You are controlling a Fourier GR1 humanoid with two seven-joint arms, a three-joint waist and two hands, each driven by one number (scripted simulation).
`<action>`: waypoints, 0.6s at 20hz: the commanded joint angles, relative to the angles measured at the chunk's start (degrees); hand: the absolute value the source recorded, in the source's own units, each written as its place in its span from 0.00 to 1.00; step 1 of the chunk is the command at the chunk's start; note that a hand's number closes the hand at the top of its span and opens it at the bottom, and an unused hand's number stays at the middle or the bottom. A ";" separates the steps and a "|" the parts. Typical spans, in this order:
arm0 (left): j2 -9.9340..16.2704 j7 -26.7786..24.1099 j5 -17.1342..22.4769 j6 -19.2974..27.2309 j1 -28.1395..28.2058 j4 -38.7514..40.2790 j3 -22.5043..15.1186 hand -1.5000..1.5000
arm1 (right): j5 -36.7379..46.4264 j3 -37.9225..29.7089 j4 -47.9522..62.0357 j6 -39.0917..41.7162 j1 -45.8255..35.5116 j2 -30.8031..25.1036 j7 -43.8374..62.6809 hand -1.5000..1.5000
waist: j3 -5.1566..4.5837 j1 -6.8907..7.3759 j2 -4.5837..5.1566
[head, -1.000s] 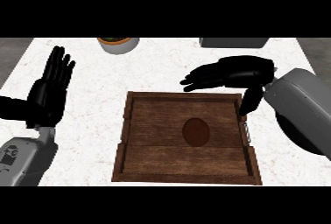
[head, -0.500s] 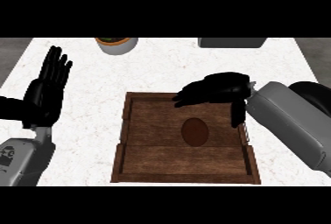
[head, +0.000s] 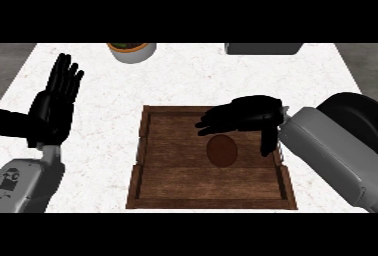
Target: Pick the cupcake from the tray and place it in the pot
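A brown cupcake lies near the middle of the wooden tray. My right hand hangs open just above and behind the cupcake, fingers stretched leftward, thumb pointing down at the cupcake's right side. It does not touch the cupcake. The black pot stands to the right of the tray, partly hidden behind my right forearm. My left hand rests open at the left, fingers up.
A white bowl with brown contents stands at the far edge, left of centre. The white marble counter lies bare between the tray and the far objects. My right hand covers the back part of the tray's right rim.
My right hand has moved down and left from behind the tray to a spot over the cupcake. The left hand and the cupcake have stayed put.
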 commanded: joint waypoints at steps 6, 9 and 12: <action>-1.99 -2.77 -2.43 -2.77 3.28 0.46 1.95 0.50 | 9.14 -3.49 1.66 0.63 2.12 5.23 2.38 0.00 | 0.00 0.14 0.03; -1.37 2.09 -2.40 -1.96 1.11 -2.54 2.71 0.50 | 11.21 -2.15 -1.24 2.58 4.91 9.16 7.45 0.00 | 0.00 -0.01 -0.07; -3.42 -2.86 -3.09 -3.82 1.42 2.95 3.12 0.50 | 13.54 -2.17 0.58 -0.26 7.47 11.15 5.54 0.00 | -0.01 -0.18 0.04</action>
